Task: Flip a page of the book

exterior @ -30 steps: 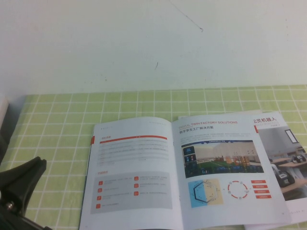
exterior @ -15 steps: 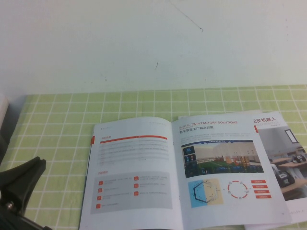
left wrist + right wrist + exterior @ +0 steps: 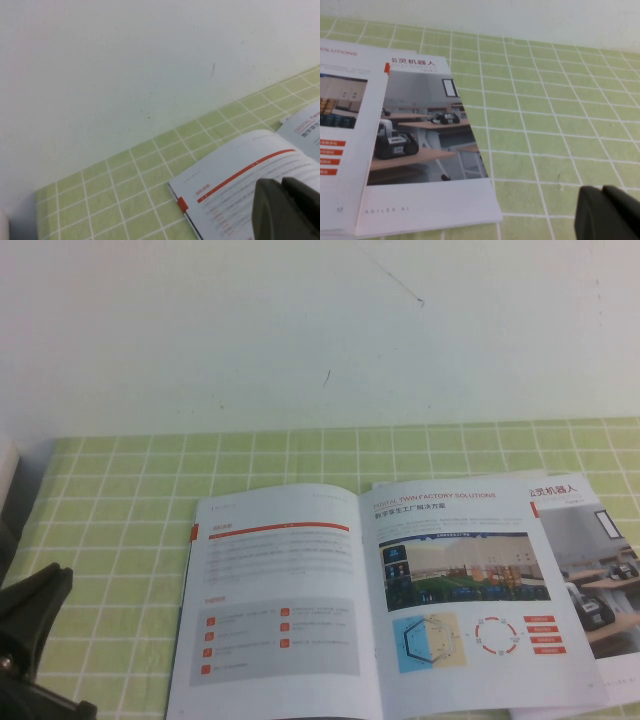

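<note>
The book lies open and flat on the green checked cloth. Its left leaf, the page, shows white with orange headings and a grey box. The right leaf carries a screen picture and diagrams. My left gripper hovers high at the near left, off the book's left edge. In the left wrist view its fingers are pressed together over the page, holding nothing. My right gripper is out of the high view; in the right wrist view it hangs shut over bare cloth beside the booklet.
A white booklet with office photos lies under the book's right side, sticking out to the right. A white wall rises behind the cloth. A white object's edge shows at the far left.
My left gripper has moved slightly to the left, away from the book. The book and its leaves lie as before.
</note>
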You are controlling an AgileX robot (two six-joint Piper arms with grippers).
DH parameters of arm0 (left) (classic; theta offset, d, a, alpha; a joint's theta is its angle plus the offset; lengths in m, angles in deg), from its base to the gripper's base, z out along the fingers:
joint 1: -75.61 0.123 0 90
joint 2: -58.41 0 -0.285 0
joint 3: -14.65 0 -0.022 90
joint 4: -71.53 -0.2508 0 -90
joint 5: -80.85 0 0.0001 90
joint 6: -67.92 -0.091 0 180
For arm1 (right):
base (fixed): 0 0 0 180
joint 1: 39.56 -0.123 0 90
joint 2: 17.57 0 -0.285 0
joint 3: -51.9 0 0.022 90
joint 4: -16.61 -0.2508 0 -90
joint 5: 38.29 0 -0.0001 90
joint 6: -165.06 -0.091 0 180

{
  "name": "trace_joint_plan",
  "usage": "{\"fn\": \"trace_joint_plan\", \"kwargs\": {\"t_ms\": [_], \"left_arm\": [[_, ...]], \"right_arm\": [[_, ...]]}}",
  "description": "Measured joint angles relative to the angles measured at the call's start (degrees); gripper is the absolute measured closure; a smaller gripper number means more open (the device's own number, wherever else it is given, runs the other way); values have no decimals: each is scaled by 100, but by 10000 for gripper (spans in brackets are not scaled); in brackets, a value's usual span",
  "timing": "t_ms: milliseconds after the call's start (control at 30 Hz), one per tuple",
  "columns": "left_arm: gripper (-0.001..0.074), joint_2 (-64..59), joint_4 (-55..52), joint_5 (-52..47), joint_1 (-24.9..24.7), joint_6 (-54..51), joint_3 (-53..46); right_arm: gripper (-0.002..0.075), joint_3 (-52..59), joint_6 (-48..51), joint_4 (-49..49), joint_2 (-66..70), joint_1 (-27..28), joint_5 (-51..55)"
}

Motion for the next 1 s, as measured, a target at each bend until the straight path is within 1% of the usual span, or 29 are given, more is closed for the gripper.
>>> {"fn": "trace_joint_plan", "kwargs": {"t_ms": [33, 67, 100, 167, 200, 233, 300, 333, 400, 467, 533, 667, 767, 867, 1000], "left_arm": [[738, 0, -149, -77, 0, 163, -38], [738, 0, -558, -162, 0, 482, -108], [738, 0, -1188, -282, 0, 1024, -203], [738, 0, -2663, -445, 73, 2573, -437], [738, 0, -3488, -494, 185, 3632, -597], [738, 0, -4214, -565, 365, 4707, -763], [738, 59, -5298, -859, 841, 6406, -1025], [738, 162, -5887, -1145, 1113, 7133, -1141], [738, 490, -6915, -1817, 1589, 8117, -1311], [738, 917, -7716, -2659, 2008, 8704, -1413], [738, 1393, -8133, -3315, 2561, 9328, -1552], [738, 2265, -8603, -3845, 3624, 10252, -1942], [738, 2888, -8831, -4100, 4221, 10479, -1992], [738, 3042, -9179, -4257, 4478, 10543, -1992], [738, 3051, -9408, -4399, 4513, 10542, -1992]], "right_arm": [[729, 0, 0, 0, 0, 0, 0], [729, 0, -4, 0, 0, 0, 0], [729, 0, -4, 0, 0, 0, 0], [729, 0, -4, 0, 0, 0, 0], [729, 0, -4, 0, 0, 0, 15], [729, 0, -4, 0, 0, 0, 13], [729, 0, -4, 0, 0, 0, 13], [729, 0, -4, 0, 0, 0, 13], [729, 0, -4, 0, 0, 0, 13], [729, 0, -4, 0, 0, 0, 13], [729, 0, -4, 0, 0, 0, 13], [729, 0, -4, 2, 0, 0, 13], [729, 0, -4, 13, 0, 0, 13], [729, 0, -4, 13, -10, 4, 13], [729, 0, -14, 23, -10, 13, 13]]}}
